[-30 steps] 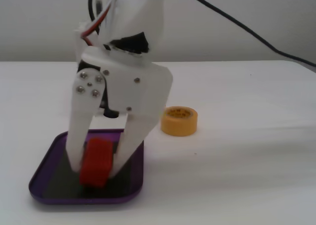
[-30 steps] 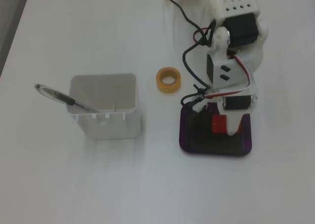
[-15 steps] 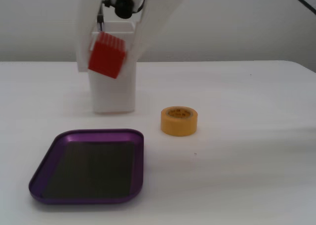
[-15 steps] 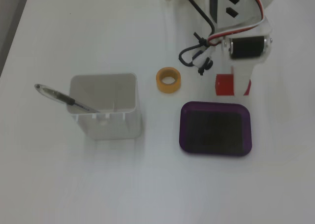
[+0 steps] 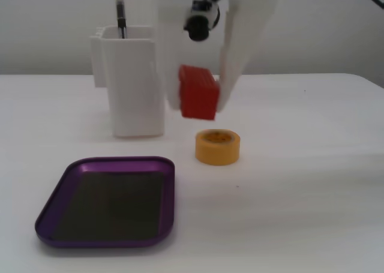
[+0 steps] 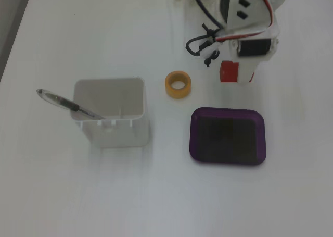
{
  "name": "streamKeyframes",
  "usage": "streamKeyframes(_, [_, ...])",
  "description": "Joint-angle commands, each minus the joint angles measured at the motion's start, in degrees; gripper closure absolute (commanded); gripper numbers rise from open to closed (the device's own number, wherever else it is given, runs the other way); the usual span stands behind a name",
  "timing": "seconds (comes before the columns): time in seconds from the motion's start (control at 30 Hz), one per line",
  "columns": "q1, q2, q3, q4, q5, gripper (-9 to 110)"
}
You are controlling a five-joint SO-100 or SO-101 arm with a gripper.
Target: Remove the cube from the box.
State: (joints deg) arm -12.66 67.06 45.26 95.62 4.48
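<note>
1. The cube [image 5: 198, 100] is held in the air, clear of the table [image 5: 300, 183], between the two white fingers [image 5: 235, 57] of the gripper [image 5: 200, 105].
2. In the fixed view from above, the cube [image 6: 229, 72] lies outside the box [image 6: 228, 136], beyond its far rim and just right of the tape roll [image 6: 178, 85].
3. The gripper [image 6: 235, 75] is clamped on the cube; the jaws press its two opposite sides.
4. The box [image 5: 108, 201] sits flat on the table with its dark bottom bare.
5. The yellow tape roll [image 5: 217, 146] lies flat, just below the cube in the low fixed view and beside the box's far right corner.
6. The white container [image 5: 133, 81] stands upright to the left of the cube in that view; a pen [image 6: 67, 104] leans across its rim.
</note>
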Motion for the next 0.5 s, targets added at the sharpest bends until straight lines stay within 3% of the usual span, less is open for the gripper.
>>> streamKeyframes(0.0, [-0.79, 4.92, 3.43, -2.11, 0.44, 102])
streamKeyframes(0.47, [-0.97, 4.92, 6.94, -7.38, 2.37, 102])
